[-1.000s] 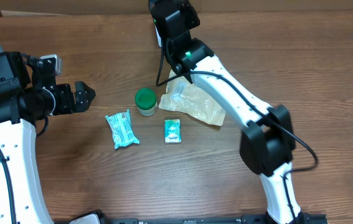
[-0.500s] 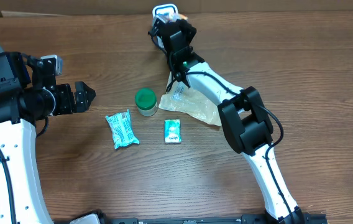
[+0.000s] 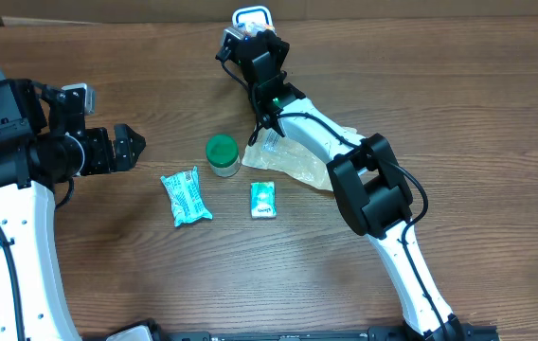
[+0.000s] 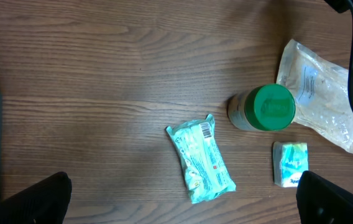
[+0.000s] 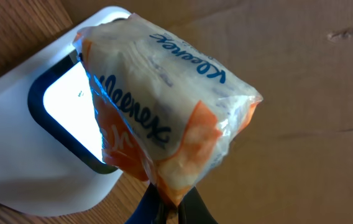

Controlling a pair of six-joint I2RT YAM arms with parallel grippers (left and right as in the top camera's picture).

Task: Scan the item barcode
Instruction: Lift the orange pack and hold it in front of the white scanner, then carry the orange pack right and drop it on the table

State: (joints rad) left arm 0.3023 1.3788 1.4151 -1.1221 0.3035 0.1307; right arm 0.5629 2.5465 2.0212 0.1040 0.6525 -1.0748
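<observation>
Right gripper: pressed tight on the bottom corner of the Kleenex pack, wrapper bunched between the fingertips.
Kleenex pack: up off the table, tilted, clear-and-orange wrapper with blue lettering turned toward the wrist camera.
Pack versus scanner: held right in front of the lit window, covering part of it; touching or just apart, cannot tell.
Scanner: white housing, dark frame round a glowing window, at the far edge of the table, brown cardboard behind.
Right arm: stretched long across the table from the near side, reaching over the clear plastic bag.
Left gripper: fingers spread wide, nothing between them, hanging over the left side of the table, well apart from the scanner.
Green-lidded jar: upright, mid-table, just beside the near end of the clear plastic bag.
Teal packet: lying flat, angled, near the jar on its left, a barcode showing at its upper end.
Small teal pack: flat on the wood, just below the jar and the bag's edge.
Clear plastic bag: crumpled, flat on the table, white label facing up.
Barcode on the Kleenex pack: cannot tell from these views.
</observation>
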